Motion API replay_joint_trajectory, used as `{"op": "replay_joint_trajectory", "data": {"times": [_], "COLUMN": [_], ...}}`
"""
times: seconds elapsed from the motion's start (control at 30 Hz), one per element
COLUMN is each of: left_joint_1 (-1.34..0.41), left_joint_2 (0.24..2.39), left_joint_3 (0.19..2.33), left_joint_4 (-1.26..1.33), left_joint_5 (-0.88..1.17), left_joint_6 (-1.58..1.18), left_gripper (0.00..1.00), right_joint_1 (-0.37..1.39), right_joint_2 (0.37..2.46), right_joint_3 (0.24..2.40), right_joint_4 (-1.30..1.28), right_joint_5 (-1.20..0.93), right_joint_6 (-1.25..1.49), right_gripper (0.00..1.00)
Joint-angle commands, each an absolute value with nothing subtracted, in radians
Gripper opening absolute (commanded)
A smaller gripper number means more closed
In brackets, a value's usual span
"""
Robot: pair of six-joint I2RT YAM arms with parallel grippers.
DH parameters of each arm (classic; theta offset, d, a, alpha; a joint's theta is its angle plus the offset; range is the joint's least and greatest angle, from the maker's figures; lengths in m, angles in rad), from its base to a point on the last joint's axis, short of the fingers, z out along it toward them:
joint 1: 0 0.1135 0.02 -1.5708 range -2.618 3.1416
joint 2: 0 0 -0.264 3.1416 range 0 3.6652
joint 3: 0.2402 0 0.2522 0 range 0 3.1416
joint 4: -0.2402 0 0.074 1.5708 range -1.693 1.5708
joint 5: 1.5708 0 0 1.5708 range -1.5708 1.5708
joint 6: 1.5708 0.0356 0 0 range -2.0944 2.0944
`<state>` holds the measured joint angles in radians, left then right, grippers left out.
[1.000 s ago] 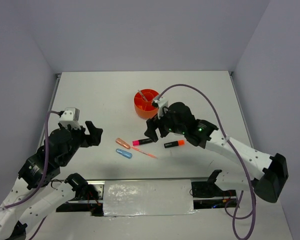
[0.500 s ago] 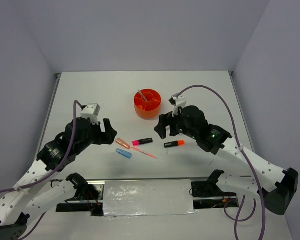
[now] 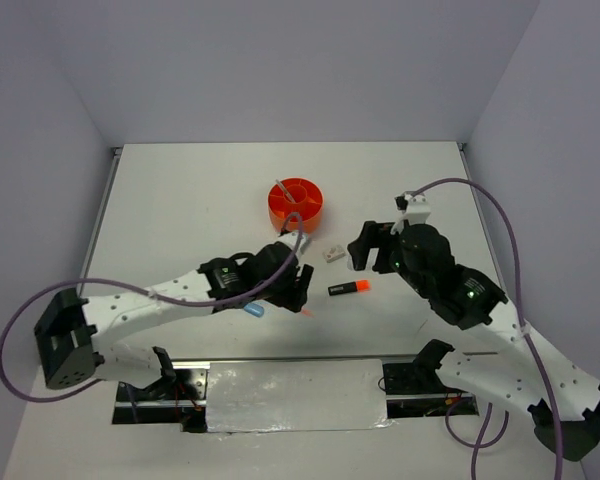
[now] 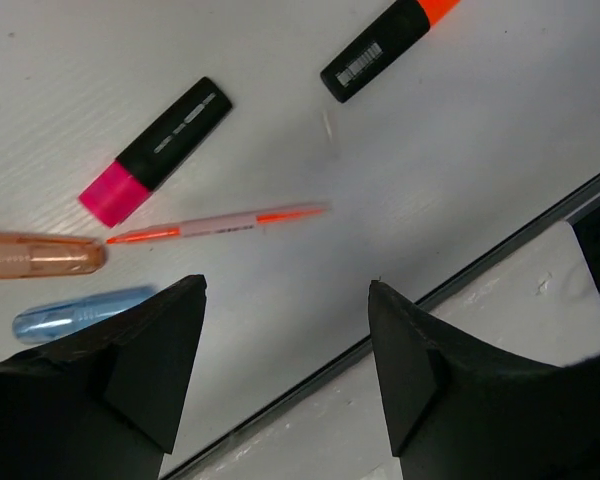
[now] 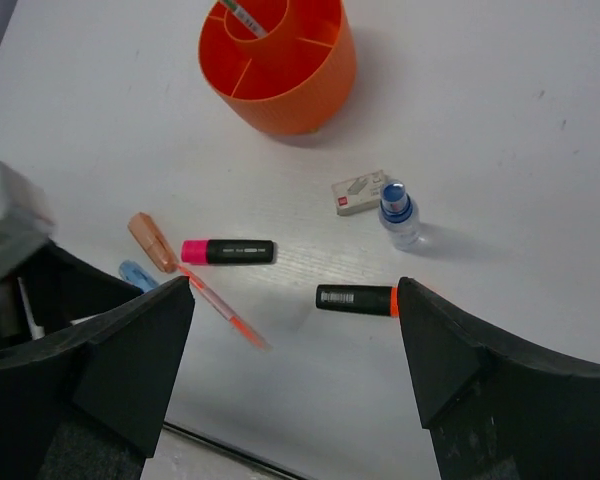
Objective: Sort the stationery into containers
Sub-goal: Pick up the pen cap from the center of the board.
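My left hand [image 4: 285, 290]: two black fingers [image 4: 145, 365] spread wide, nothing between them, above the white counter [image 4: 500, 150]. A dark seam runs along the counter's edge at lower right.

Items I see on the counter:
1. Pink highlighter [image 4: 155, 150]: black body, pink end, lying aslant at upper left.
2. Orange highlighter [image 4: 380, 48]: black body, barcode label, orange end cut off by the top edge.
3. Pink pen [image 4: 220, 222]: thin, orange-tipped, nearly level, below the pink highlighter.
4. Orange capsule [image 4: 35, 255]: far left, its rounded end just beside the pen's tip.
5. Blue capsule [image 4: 80, 312]: under the orange one, at the edge of one finger.
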<state>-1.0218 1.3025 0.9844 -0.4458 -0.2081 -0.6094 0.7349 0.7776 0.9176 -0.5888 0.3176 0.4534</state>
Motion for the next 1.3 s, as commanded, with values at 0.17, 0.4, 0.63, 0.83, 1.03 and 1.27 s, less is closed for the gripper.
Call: {"op": "replay_joint_trajectory", "data": {"times": [0.17, 0.4, 0.63, 0.83, 1.03, 1.27], "left_joint_1": [-1.061, -1.068, -1.069, -1.069, -1.060, -1.052], "left_joint_2": [1.641, 1.824, 1.871, 1.913, 1.913, 1.925], "left_joint_3": [1.230, 1.358, 1.379, 1.381, 1.344, 1.328], "left_joint_4": [-0.428, -0.480, -0.495, -0.497, -0.468, -0.453], "left_joint_5": [-0.242, -0.253, -0.295, -0.310, -0.313, -0.298], "left_joint_6": [-0.601, -0.620, -0.664, -0.686, -0.699, -0.704], "left_gripper": [0.68, 0.57, 0.55, 0.50, 0.49, 0.47], "right_joint_1": [0.729, 0.729, 0.729, 0.730, 0.729, 0.729], "right_joint_2": [0.692, 0.692, 0.706, 0.663, 0.641, 0.649], "right_joint_3": [1.008, 0.983, 0.965, 0.976, 0.976, 0.968], "right_joint_4": [-0.704, -0.687, -0.670, -0.673, -0.676, -0.670], "right_joint_5": [0.362, 0.324, 0.305, 0.328, 0.316, 0.304], "right_joint_6": [0.420, 0.385, 0.364, 0.364, 0.357, 0.353], "right_gripper": [0.89, 0.90, 0.90, 0.89, 0.90, 0.90]}}
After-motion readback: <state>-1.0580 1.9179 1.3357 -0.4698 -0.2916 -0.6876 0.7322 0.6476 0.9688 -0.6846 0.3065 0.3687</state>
